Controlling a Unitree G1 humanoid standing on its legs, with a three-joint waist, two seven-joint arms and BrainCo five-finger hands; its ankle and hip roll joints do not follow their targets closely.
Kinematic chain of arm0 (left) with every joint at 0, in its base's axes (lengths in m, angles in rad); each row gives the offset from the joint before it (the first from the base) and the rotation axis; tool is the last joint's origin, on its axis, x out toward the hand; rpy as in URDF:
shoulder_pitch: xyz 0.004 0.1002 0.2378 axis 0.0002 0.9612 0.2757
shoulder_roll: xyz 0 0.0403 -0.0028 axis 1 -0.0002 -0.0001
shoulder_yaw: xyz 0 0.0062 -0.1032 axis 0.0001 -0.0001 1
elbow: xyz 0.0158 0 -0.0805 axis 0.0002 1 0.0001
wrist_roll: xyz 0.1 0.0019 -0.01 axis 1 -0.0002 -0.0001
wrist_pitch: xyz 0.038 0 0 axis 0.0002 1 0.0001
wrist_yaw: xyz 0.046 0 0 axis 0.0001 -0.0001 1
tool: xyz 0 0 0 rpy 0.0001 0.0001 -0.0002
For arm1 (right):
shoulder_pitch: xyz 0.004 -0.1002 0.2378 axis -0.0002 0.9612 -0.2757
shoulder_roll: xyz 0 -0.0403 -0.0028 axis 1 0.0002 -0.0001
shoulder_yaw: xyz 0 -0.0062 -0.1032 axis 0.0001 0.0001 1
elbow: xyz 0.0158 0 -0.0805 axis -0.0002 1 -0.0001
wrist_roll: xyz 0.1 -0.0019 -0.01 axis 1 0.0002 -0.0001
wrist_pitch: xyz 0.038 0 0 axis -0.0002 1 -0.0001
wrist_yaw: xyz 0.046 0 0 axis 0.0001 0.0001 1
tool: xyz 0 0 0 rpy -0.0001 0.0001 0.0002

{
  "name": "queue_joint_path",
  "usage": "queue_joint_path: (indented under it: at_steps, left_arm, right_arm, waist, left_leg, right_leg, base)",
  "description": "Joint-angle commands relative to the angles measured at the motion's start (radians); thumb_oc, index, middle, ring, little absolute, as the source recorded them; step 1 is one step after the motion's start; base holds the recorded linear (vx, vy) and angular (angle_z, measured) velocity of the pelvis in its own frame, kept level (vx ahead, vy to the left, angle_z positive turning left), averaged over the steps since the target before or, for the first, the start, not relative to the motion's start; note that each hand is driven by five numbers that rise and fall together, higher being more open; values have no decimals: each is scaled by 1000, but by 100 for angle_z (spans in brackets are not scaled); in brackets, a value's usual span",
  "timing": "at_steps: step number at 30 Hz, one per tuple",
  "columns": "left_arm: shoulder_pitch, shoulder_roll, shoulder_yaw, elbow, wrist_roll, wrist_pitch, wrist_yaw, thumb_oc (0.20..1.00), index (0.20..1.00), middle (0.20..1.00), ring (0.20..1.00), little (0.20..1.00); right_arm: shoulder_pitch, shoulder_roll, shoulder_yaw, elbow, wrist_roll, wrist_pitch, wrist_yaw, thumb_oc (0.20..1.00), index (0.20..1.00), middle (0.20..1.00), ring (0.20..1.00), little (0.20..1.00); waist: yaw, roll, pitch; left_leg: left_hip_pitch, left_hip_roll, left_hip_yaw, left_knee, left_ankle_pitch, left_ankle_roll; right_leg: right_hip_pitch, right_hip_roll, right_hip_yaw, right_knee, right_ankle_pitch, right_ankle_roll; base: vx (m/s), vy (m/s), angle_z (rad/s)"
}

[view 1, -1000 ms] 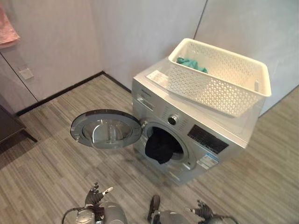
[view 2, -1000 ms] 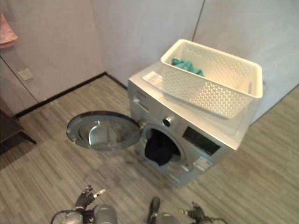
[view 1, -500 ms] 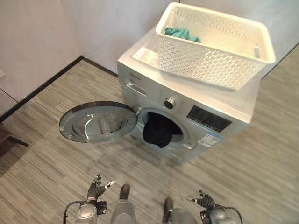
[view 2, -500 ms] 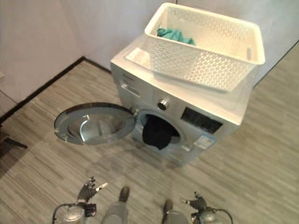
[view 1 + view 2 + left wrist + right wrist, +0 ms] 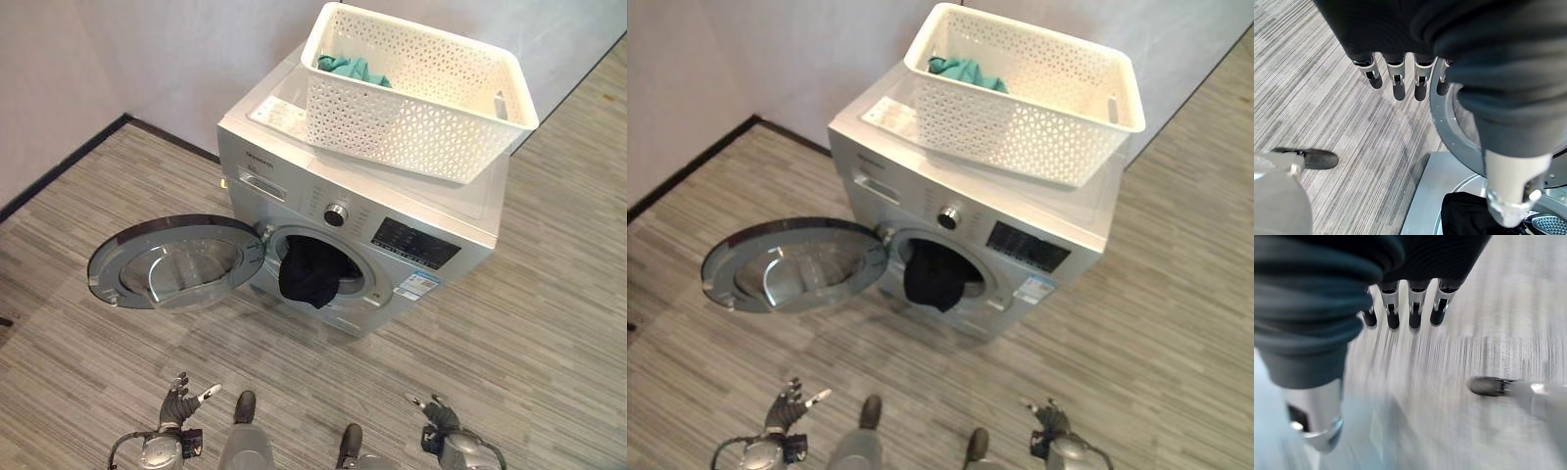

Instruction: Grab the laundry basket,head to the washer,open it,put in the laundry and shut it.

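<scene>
Centre frame: silver front-loading washer [image 5: 392,211], round door [image 5: 171,262] swung open at left, dark garment [image 5: 309,274] hanging from drum mouth. On top, upper frame: cream perforated plastic laundry basket [image 5: 421,98] holding teal cloth [image 5: 353,69]. Bottom edge: left hand [image 5: 176,404] and right hand [image 5: 439,416] low, fingers relaxed, holding nothing.

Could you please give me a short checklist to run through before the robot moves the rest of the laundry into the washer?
1. Washer door swung fully open: ok.
2. Drum opening free: not ok, a black garment hangs over its rim.
3. Laundry basket resting on the washer: ok.
4. Basket emptied: not ok, a teal garment lies inside.
5. Left hand and right hand empty, fingers relaxed: ok.
</scene>
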Motion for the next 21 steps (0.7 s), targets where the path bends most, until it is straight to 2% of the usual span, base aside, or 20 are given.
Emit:
queue_joint_path:
  at_steps: [1,4,5,6,7,8,9,12,13,15,16,17,18,19,20,21]
  left_arm:
    - [4,4,20,-16,-5,-32,-14,1000,1000,1000,1000,1000]
    - [11,-11,25,-2,-10,-38,-20,1000,1000,1000,1000,1000]
    - [9,-23,20,21,-11,-33,-31,1000,1000,1000,1000,1000]
    - [6,-30,13,31,-12,-32,-36,1000,1000,1000,1000,1000]
    - [1,-29,2,39,-10,-34,-38,1000,1000,1000,1000,1000]
    - [-2,-26,-14,40,-7,-32,-41,1000,1000,1000,1000,1000]
    - [-2,-27,-13,41,-7,-32,-41,1000,1000,1000,1000,1000]
    - [-2,-17,-42,38,2,-29,-48,1000,1000,1000,1000,1000]
    - [1,-15,-53,31,6,-29,-54,1000,1000,1000,1000,1000]
    - [6,-4,-79,26,17,-33,-69,1000,1000,1000,1000,1000]
    - [16,15,-102,20,12,-35,-72,1000,1000,1000,1000,1000]
    - [17,23,-106,20,4,-37,-72,1000,1000,1000,1000,1000]
    - [16,17,-100,20,4,-37,-72,1000,1000,1000,1000,1000]
    - [15,32,-110,26,-8,-39,-70,1000,1000,1000,1000,1000]
    - [12,29,-105,27,-27,-39,-70,1000,1000,1000,1000,1000]
    - [3,45,-115,35,-45,-43,-69,1000,1000,1000,1000,1000]
  right_arm:
    - [1,-141,-63,-135,68,-85,-77,1000,1000,1000,1000,1000]
    - [29,-205,-148,-429,22,-132,-153,1000,1000,1000,1000,1000]
    - [27,-259,-194,-640,-43,-158,-194,1000,1000,1000,1000,1000]
    - [7,-290,-209,-744,-78,-179,-212,1000,1000,1000,1000,1000]
    - [-19,-320,-214,-791,-107,-195,-229,1000,1000,1000,1000,1000]
    - [-94,-386,-201,-897,-166,-204,-256,1000,1000,1000,1000,1000]
    - [-95,-385,-200,-898,-167,-203,-257,1000,1000,1000,1000,1000]
    - [-247,-487,-127,-1055,-236,-210,-245,1000,1000,1000,1000,1000]
    - [-311,-517,-87,-1053,-256,-210,-248,1000,1000,1000,1000,1000]
    - [-507,-630,28,-1013,-279,-199,-230,1000,1000,1000,1000,1000]
    - [-702,-693,157,-952,-306,-163,-225,1000,1000,1000,1000,1000]
    - [-824,-710,244,-898,-305,-142,-214,1000,1000,1000,1000,1000]
    - [-850,-711,265,-884,-302,-145,-215,1000,1000,1000,1000,1000]
    - [-963,-716,354,-814,-296,-123,-189,1000,1000,1000,1000,1000]
    - [-1093,-706,462,-720,-277,-108,-167,1000,1000,1000,1000,1000]
    - [-1290,-647,637,-527,-300,-53,-108,1000,1000,1000,1000,1000]
  waist:
    - [-9,30,-45]
    - [-23,36,-58]
    - [-30,39,-64]
    - [-30,42,-68]
    - [-27,42,-75]
    - [-19,44,-79]
    - [-20,45,-81]
    - [2,38,-87]
    - [12,36,-94]
    - [35,25,-96]
    - [65,6,-101]
    - [76,-3,-101]
    - [70,3,-97]
    - [87,-13,-99]
    - [90,-16,-96]
    - [110,-37,-95]
  left_leg:
    - [-24,23,-27,-40,-9,14]
    - [-9,22,-24,-49,-12,14]
    - [5,20,-25,-50,-22,16]
    - [12,18,-24,-50,-24,17]
    - [12,15,-25,-53,-20,18]
    - [20,12,-25,-49,-19,21]
    - [24,13,-25,-53,-25,19]
    - [36,14,-25,-47,-25,20]
    - [44,14,-26,-51,-32,20]
    - [54,14,-28,-49,-36,18]
    - [60,16,-33,-44,-38,17]
    - [63,18,-35,-41,-40,16]
    - [63,18,-34,-40,-41,16]
    - [63,20,-38,-36,-41,13]
    - [65,20,-39,-32,-42,12]
    - [64,25,-43,-28,-42,9]
  right_leg:
    - [23,-82,17,42,-2,84]
    - [25,-86,18,47,-3,89]
    - [31,-89,19,52,-7,91]
    - [35,-92,18,53,-7,92]
    - [31,-95,18,53,-1,93]
    - [33,-98,17,58,5,92]
    - [37,-97,17,55,-1,93]
    - [43,-102,18,57,7,92]
    - [49,-102,16,54,2,92]
    - [59,-102,15,56,3,92]
    - [66,-100,10,59,2,90]
    - [72,-98,6,60,2,88]
    - [72,-98,7,60,2,89]
    - [76,-97,3,62,3,87]
    - [79,-96,1,63,4,86]
    - [82,-92,-6,68,5,85]
  base:
    - [0,0,0]
    - [22,15,0]
    - [36,46,-3]
    - [46,48,1]
    - [31,53,-2]
    - [42,31,-1]
    - [0,0,0]
    - [44,4,0]
    - [47,6,-1]
    - [47,-1,-1]
    - [0,0,0]
    - [22,-12,-7]
    - [11,-13,-6]
    - [0,0,0]
    - [21,-5,14]
    - [19,-1,8]
